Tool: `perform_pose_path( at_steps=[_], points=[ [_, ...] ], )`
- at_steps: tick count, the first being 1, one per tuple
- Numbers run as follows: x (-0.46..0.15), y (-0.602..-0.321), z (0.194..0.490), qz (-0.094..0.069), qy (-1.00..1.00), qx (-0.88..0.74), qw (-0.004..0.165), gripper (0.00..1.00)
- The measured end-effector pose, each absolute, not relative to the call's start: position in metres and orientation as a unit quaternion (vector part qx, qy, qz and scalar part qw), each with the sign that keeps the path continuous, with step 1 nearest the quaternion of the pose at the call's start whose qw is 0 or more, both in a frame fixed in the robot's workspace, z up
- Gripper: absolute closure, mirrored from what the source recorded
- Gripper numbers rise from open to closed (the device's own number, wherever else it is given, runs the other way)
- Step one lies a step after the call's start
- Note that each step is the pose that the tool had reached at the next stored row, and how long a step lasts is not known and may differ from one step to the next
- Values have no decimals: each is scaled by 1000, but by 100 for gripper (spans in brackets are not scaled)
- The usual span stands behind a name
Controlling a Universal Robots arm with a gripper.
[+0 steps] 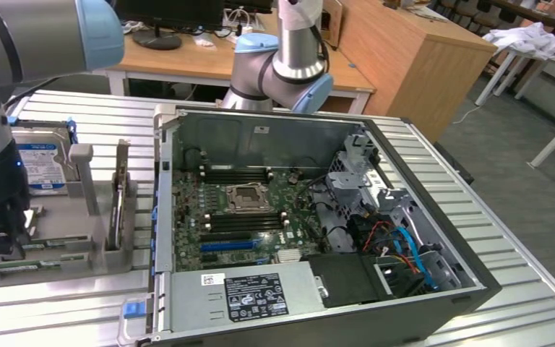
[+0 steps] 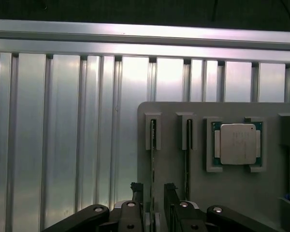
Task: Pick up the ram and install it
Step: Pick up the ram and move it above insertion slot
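Observation:
In the wrist view the ram (image 2: pixel 153 145) is a thin green stick seen edge-on, standing in a slot of the grey holder (image 2: pixel 174 111). My gripper (image 2: pixel 152 187) is open just above it, one finger on either side of the stick and neither touching it. A second stick (image 2: pixel 188 145) stands in the neighbouring slot. In the exterior view the gripper (image 1: pixel 0 235) hangs low over the holder (image 1: pixel 66 256) at the exterior view's left. The open computer case (image 1: pixel 326 217) lies beside it, with black memory slots (image 1: pixel 243 174) on its motherboard.
A square silver processor (image 2: pixel 238 144) sits in its own recess of the holder beside the sticks. A hard drive with a blue label (image 1: pixel 41 168) stands at the holder's back. Upright grey posts (image 1: pixel 118 199) rise between holder and case. The ribbed metal table (image 2: pixel 63 135) surrounds everything.

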State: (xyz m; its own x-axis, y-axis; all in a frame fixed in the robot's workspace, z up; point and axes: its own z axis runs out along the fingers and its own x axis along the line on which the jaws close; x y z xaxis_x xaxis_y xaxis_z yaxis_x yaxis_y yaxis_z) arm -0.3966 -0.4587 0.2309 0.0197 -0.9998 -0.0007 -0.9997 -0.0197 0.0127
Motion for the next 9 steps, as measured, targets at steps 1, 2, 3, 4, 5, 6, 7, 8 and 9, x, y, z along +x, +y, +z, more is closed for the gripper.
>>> perform_pose_path(
  at_steps=[1,2,3,4,5,6,7,8,9],
  points=[
    [-397,-459,230,-5,-700,714,4,69],
    [-397,-459,229,-5,-700,714,4,69],
    [-397,-459,227,-5,-700,714,4,69],
    [-397,-459,226,-5,-700,714,4,69],
    [-397,-459,225,-4,-700,714,4,69],
    [-397,-459,224,-4,-700,714,4,69],
    [-397,-459,224,-4,-700,714,4,69],
    [-397,-459,224,-4,-700,714,4,69],
    [-397,-459,224,-4,-700,714,4,69]
  ],
)
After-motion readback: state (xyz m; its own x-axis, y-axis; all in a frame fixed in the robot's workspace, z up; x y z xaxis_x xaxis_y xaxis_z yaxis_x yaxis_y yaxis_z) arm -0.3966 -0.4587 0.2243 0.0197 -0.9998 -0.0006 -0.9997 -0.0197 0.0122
